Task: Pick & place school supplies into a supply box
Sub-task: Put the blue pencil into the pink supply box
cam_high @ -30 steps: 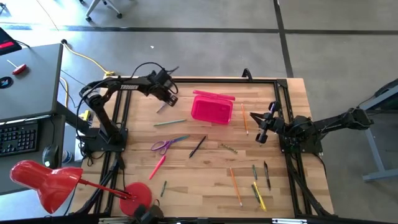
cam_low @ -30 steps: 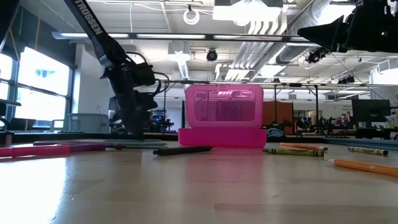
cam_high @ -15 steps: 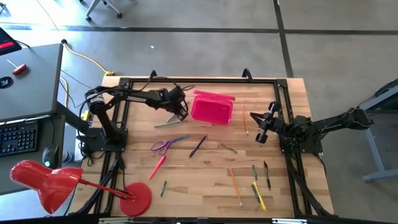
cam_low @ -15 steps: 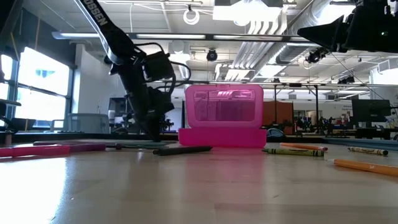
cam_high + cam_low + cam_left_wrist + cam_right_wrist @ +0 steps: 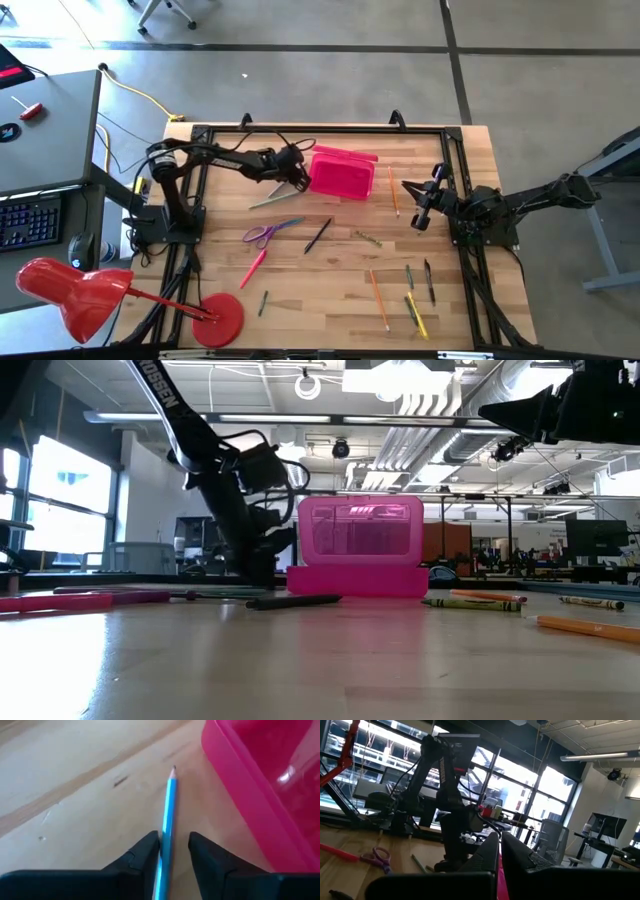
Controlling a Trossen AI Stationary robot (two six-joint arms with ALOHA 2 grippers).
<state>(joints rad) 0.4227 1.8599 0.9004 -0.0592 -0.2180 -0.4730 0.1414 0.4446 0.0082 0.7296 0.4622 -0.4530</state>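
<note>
The pink supply box (image 5: 342, 175) stands on the table's far middle, its lid upright in the low view (image 5: 357, 525). My left gripper (image 5: 297, 183) is right at the box's left side, slanting down and open. A blue pencil (image 5: 169, 805) runs out between its fingers, tip toward the box wall (image 5: 250, 795). My right gripper (image 5: 422, 205) waits shut at the table's right, off the table, touching nothing. Other school supplies lie loose: purple scissors (image 5: 268, 233), a pink pen (image 5: 253, 268), a black pen (image 5: 318, 235), and an orange pencil (image 5: 393, 190). My left gripper has the blue pencil's rear part (image 5: 162, 852) in the gap between its parted fingers, lying along them and close against one finger's inner side (image 5: 150, 851). I cannot tell whether that finger touches it. The far finger stands clear of the pencil.
A greenish pencil (image 5: 272, 198) lies just near of my left gripper. Several pencils and crayons (image 5: 410, 295) lie at the near right. A red desk lamp (image 5: 75, 290) with its round base (image 5: 220, 318) stands at the near left corner.
My left gripper has swung toward the table's right, from well left of the supply box to right beside its left side, sinking a little and tipping further down.
</note>
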